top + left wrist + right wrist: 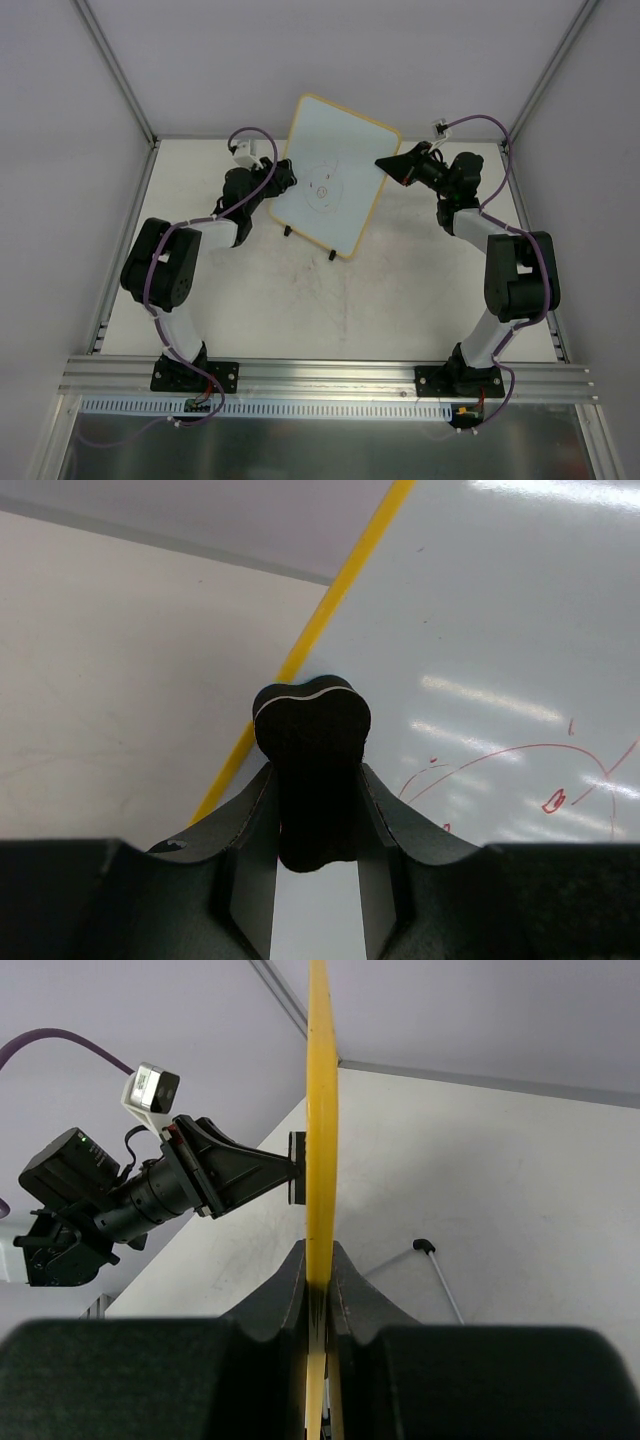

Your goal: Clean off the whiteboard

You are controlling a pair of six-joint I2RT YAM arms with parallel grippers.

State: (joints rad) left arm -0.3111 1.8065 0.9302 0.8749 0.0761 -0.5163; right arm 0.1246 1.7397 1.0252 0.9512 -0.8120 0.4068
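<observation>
The left claw [283, 176] pinches a black eraser [312, 745] against the whiteboard [340, 135] near its left rim. The board stands on the counter [400, 290] near the middle of its far edge, with its long axis running far to near and its doodled face turned to the near side, slightly left. The right claw [388, 163] is clamped on its right rim.
</observation>
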